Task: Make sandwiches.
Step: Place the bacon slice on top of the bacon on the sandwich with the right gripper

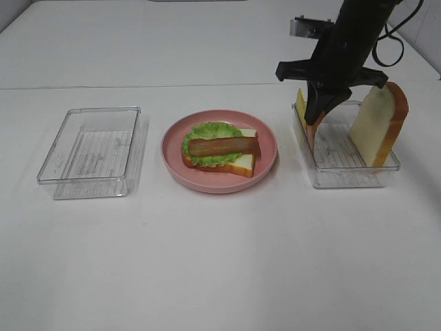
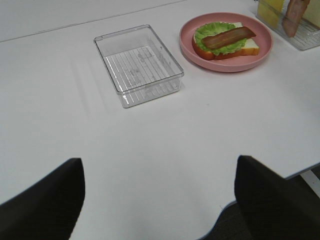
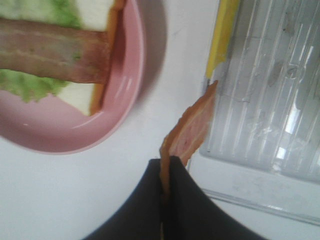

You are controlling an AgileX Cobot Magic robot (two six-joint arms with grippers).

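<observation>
A part-built sandwich (image 1: 219, 148) lies on the round pink plate (image 1: 207, 185): a white bread slice, green lettuce and one brown bacon strip. My right gripper (image 1: 318, 118) is shut on a second bacon strip (image 1: 313, 135) that hangs over the left end of the right clear tray (image 1: 344, 178). In the right wrist view the strip (image 3: 192, 127) sticks out of the shut gripper (image 3: 164, 180) beside the plate (image 3: 127, 105). A bread slice (image 1: 377, 127) stands upright in that tray, and a yellow cheese square (image 1: 300, 103) leans on its left wall. My left gripper (image 2: 157, 165) is open and empty, well above the near table.
An empty clear tray (image 1: 89, 148) sits left of the plate and also shows in the left wrist view (image 2: 140, 62). The white table's front edge (image 2: 260, 187) runs close by the left gripper's fingers (image 2: 45, 200).
</observation>
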